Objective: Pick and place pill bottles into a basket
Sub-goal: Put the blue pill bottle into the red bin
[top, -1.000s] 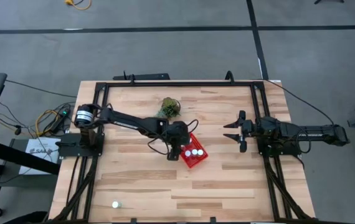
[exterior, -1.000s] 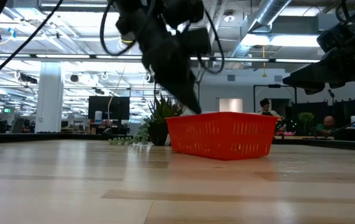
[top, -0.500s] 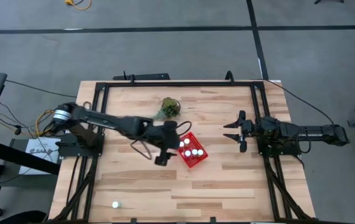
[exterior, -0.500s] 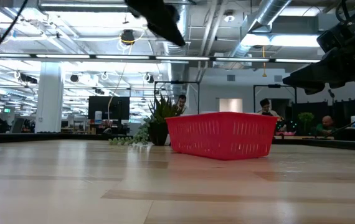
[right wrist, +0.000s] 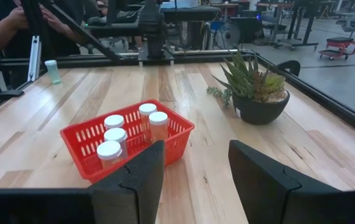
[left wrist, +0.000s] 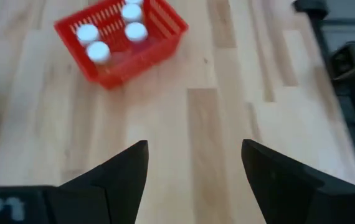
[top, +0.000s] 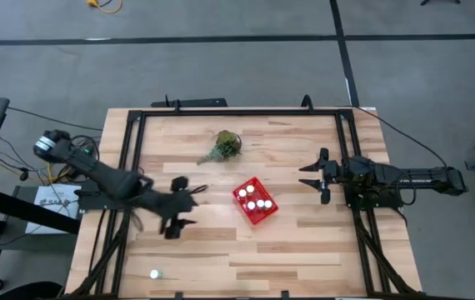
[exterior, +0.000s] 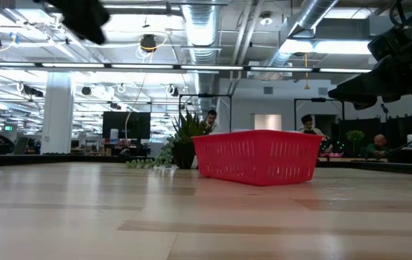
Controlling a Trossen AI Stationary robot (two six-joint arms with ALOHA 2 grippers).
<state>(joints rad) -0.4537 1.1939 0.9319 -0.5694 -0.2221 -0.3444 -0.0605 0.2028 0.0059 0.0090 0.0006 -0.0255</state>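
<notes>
The red basket (top: 255, 201) sits on the table's middle and holds several white-capped pill bottles (top: 259, 203), standing upright. It also shows in the left wrist view (left wrist: 120, 38), the right wrist view (right wrist: 126, 140) and the low view (exterior: 256, 156). One more bottle (top: 154, 273) stands alone near the table's front left corner. My left gripper (top: 187, 208) is open and empty, above the table to the left of the basket, its fingers (left wrist: 118, 177) pointing toward it. My right gripper (top: 316, 177) is open and empty to the right of the basket.
A green leafy plant in a dark pot (top: 227, 146) stands on the table beyond the basket and also shows in the right wrist view (right wrist: 256, 93). Black rails (top: 237, 112) frame the table. People show in the room behind.
My left gripper has risen from over the basket and swung away toward the table's left and near edges. The bottle caps that it covered now show in the basket. The basket and my right arm have stayed still.
</notes>
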